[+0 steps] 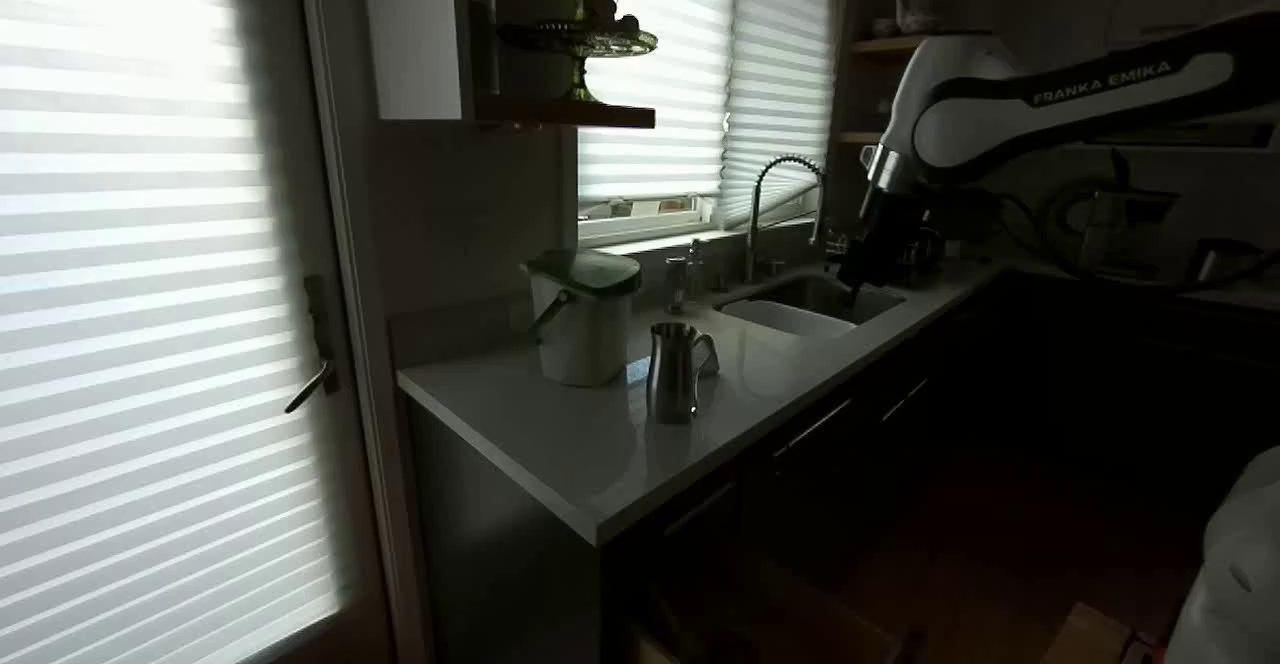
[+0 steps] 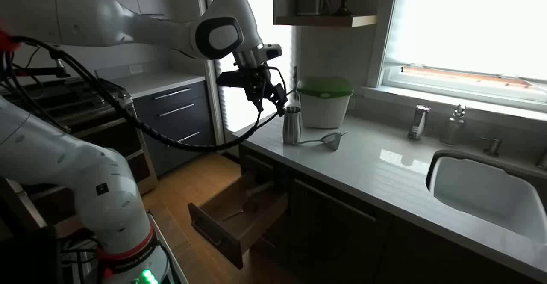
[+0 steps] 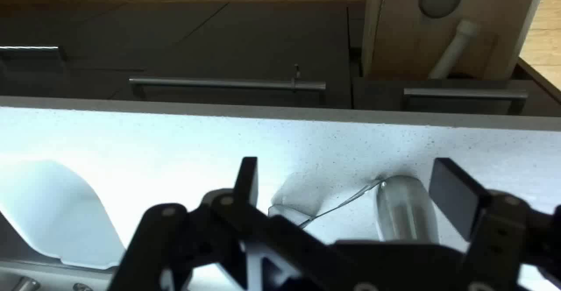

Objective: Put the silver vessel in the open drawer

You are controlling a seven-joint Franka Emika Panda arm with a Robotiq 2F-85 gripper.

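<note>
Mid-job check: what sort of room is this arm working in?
A kitchen, probably in a home: there is a sink set into a countertop, with a tall coiled faucet standing beside it.

From the wrist, the gripper [image 3: 346, 183] covers one end of the silver jug [image 3: 407, 212] and part of the strainer [image 3: 287, 214]; the drawer [image 3: 504, 15] runs off the edge, and a pale rod [image 3: 453, 47] inside it has one end hidden. In an exterior view, the far end of the drawer is lost in shadow, and the cake stand [image 2: 344, 1] is cut off at the top. In an exterior view, the gripper is only a dark smudge — and the whitish shape [image 1: 1240, 564] at the near right, cut by the edge, may be part of the arm [image 1: 970, 129].
</note>
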